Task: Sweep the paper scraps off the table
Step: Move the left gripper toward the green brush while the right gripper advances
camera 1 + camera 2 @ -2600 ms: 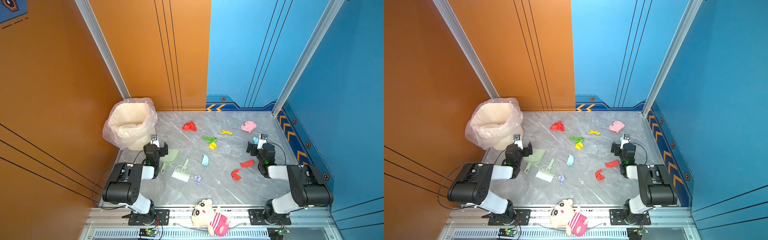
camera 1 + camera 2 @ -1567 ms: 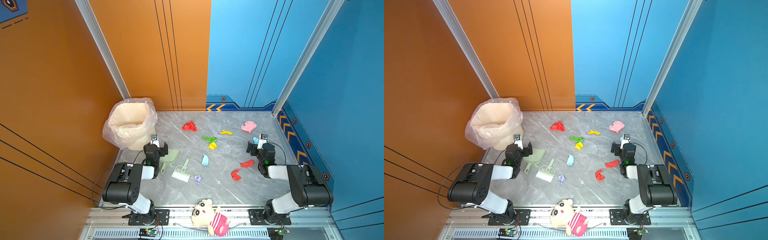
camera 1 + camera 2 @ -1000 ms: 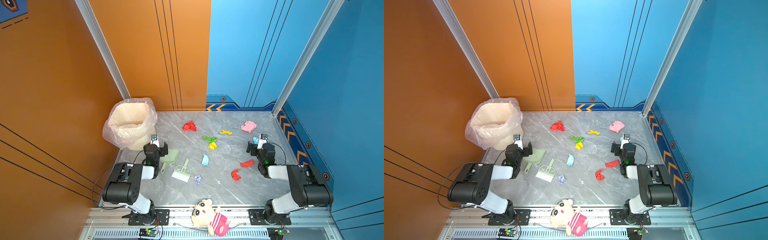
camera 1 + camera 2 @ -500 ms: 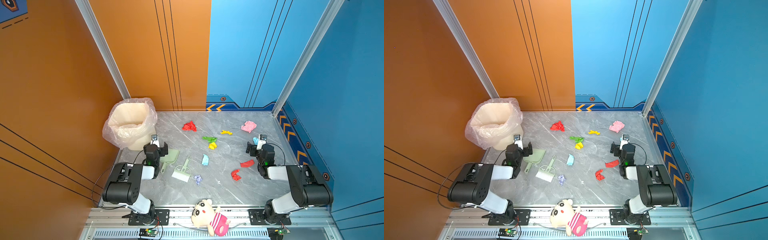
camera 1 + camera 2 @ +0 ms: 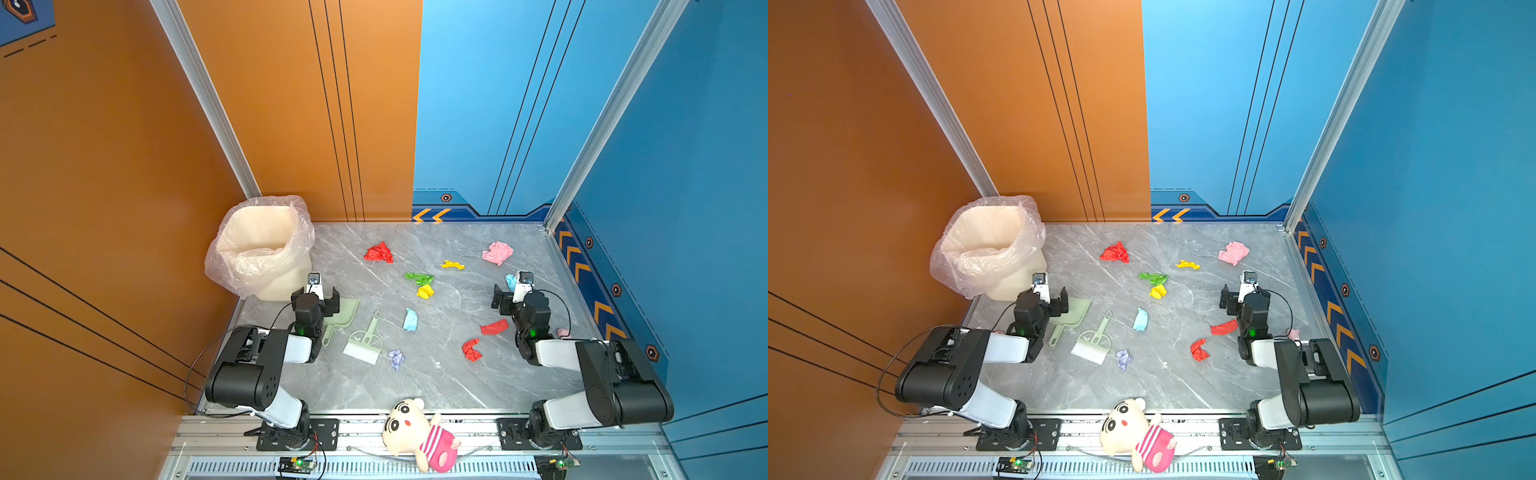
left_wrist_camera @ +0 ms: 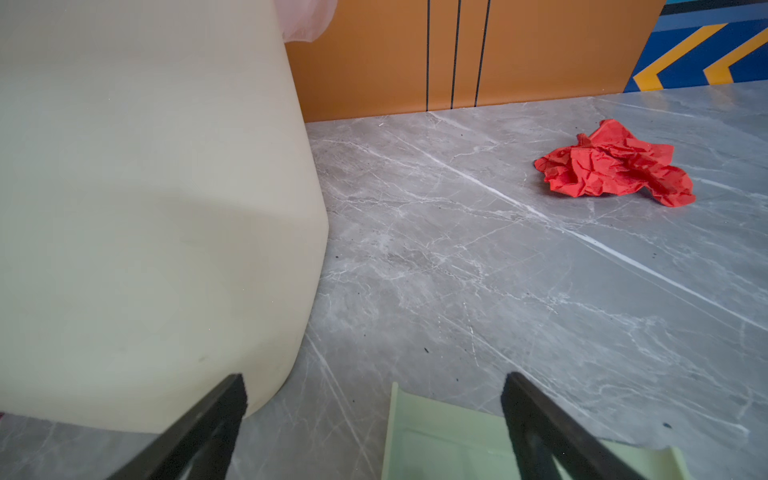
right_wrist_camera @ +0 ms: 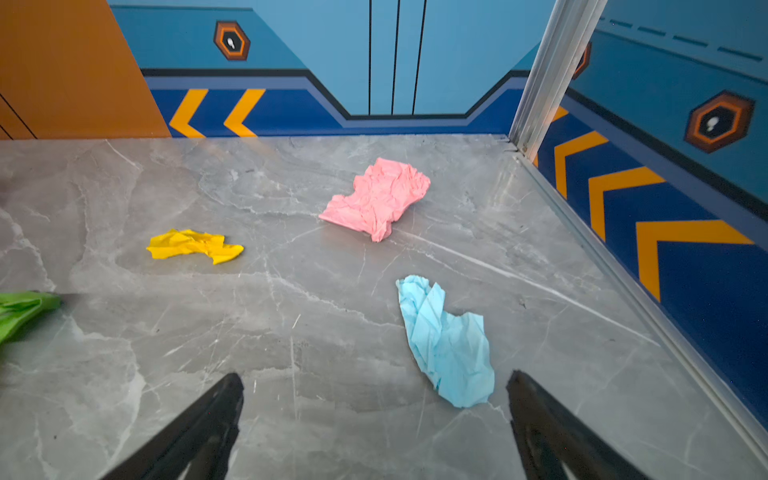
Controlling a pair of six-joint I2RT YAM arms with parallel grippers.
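At the far left stands a cream plastic bin lined with a clear bag (image 5: 266, 249). Just beside it the left gripper (image 6: 374, 386) has its jaws spread wide and grips nothing. Its wrist view shows the pale green plastic dustpan (image 6: 436, 436) lying below, between the black fingers. The matching pale green brush with white bristles (image 5: 365, 340) lies flat next to the dustpan.

The crumpled paper scraps (image 5: 410, 320) are strewn over the grey marble-patterned table (image 5: 415, 382). A red scrap (image 5: 379, 252) lies toward the back and a green scrap (image 5: 419, 277) sits just beside a yellow scrap (image 5: 424, 291). There is a lilac scrap (image 5: 395, 358) near the brush and a pink scrap (image 5: 497, 252) at the far right.

The right gripper (image 7: 374, 386) is likewise wide open and empty, with a light blue scrap (image 7: 446, 345) on the table just ahead of one finger.

The orange wall panels (image 5: 291, 104) meet the blue wall panels (image 5: 498, 104) behind. A cream plush doll in pink stripes (image 5: 419, 432) lies on the front aluminium rail (image 5: 365, 428).
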